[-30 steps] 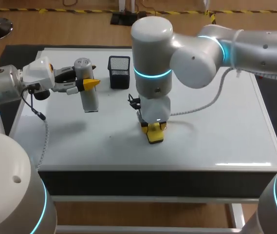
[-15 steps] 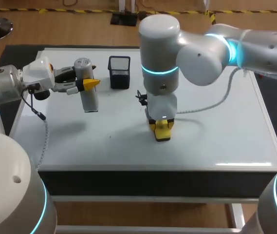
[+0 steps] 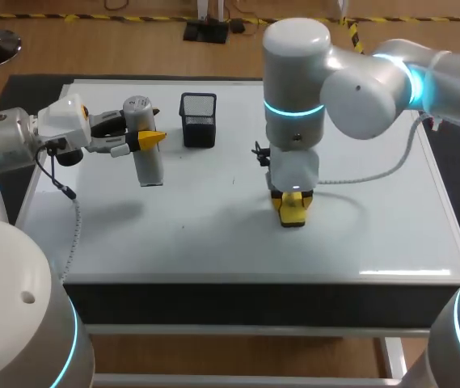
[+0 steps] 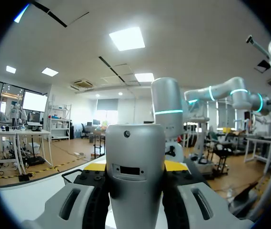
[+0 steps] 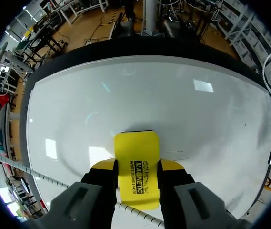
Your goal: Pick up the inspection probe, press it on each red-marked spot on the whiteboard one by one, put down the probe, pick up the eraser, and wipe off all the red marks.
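We judge wiping in hand: right gripper [image 3: 293, 210] clamped on the eraser [image 5: 136, 162] at the whiteboard [image 3: 375, 230], left gripper [image 4: 135, 168] clamped on the probe [image 4: 134, 143]. No red marks show to us, so lifting clear should follow.

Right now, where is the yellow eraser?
In the head view the yellow eraser is just right of the whiteboard's middle, clamped in the right end effector, nearer the front edge than the black mesh holder.

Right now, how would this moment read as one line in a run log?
left gripper: shut on probe, held above whiteboard | right gripper: shut on eraser, pressed to whiteboard
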Available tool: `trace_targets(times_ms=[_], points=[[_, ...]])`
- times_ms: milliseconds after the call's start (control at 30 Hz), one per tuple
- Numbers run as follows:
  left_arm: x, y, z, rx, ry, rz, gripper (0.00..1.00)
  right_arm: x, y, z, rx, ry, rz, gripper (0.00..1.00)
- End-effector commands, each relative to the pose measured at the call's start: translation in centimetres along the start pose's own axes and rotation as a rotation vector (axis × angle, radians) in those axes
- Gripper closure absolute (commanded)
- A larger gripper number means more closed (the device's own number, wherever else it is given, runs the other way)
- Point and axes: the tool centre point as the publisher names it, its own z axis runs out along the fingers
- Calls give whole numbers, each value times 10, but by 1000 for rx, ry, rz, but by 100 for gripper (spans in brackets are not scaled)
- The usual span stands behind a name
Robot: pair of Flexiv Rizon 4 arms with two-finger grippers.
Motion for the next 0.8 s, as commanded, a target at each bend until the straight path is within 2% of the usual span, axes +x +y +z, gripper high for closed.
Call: trace_targets(times_ms=[33, 133, 267, 400, 600, 800], points=[[-1, -1, 0, 1, 4, 0, 100, 12, -3, 4, 8, -13, 0, 100], [-1, -1, 0, 1, 4, 0, 100, 14, -5, -1, 12, -16, 7, 100], [-1, -1, 0, 1, 4, 0, 100, 21, -9, -10, -49, -60, 28, 100], [-1, -1, 0, 1, 4, 0, 100, 30, -18, -24, -37, -66, 39, 100], [-1, -1, 0, 1, 4, 0, 100, 40, -29, -53, 25, -83, 52, 100], [-1, -1, 0, 1, 4, 0, 100, 40, -29, -53, 25, -83, 52, 100]])
